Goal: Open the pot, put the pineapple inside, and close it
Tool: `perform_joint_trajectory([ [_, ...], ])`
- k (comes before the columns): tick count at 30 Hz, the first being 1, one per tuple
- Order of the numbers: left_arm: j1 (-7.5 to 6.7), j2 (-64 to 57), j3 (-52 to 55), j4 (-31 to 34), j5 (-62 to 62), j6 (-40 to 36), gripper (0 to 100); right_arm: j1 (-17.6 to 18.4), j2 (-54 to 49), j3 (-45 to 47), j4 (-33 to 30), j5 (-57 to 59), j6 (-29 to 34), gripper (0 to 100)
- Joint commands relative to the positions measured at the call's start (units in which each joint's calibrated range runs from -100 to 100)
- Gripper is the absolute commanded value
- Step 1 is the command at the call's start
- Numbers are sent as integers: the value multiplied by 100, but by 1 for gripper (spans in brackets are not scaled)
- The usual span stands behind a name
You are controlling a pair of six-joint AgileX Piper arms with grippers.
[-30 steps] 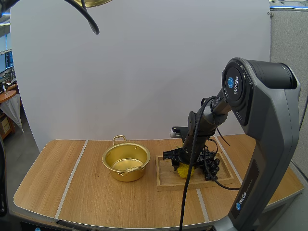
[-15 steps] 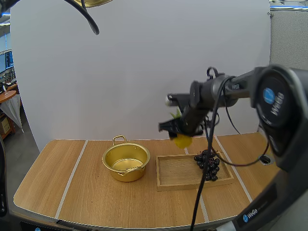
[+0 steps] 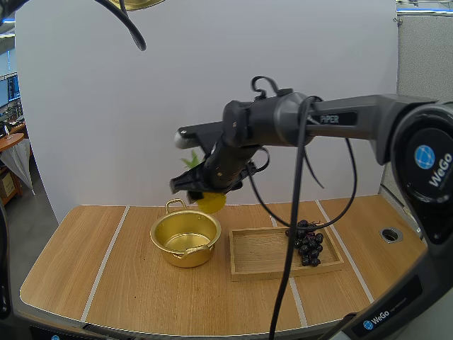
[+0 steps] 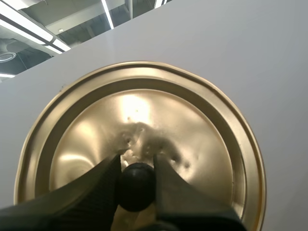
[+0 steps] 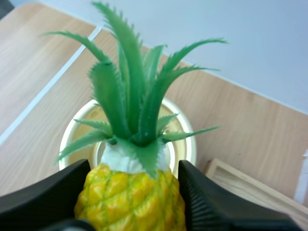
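Tabletop [image 3: 106,283] — pineapple [image 3: 211,202] in right fingers [image 5: 216,209] over open pot [image 3: 170,255]

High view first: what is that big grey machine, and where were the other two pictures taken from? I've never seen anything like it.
It is a robot with two arms, each ending in a two-fingered gripper. The high view comes from a camera above and behind the arms, looking down on a wooden table. On it stand an open gold pot and a wooden tray with a bunch of grapes at one end. The other two pictures come from small cameras riding on the arms' wrists. The right gripper pinches a pineapple, held roughly above the pot. The left gripper holds the pot's lid up in the air by its black knob.
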Motion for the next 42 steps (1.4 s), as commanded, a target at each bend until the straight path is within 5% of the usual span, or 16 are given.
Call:
perform_joint_trajectory([
  [1,-16,-47,-35,5,-212,-8,0,195,511,-174,39,-142,-20,0],
  [21,-16,-47,-35,5,-212,-8,0,328,2154,-554,-91,-458,-20,0],
  [39,-16,-47,-35,5,-212,-8,0,322,2559,-564,40,-466,-20,0],
  [42,-16,-47,-35,5,-212,-8,0,322,2559,-564,30,-356,-30,36],
])
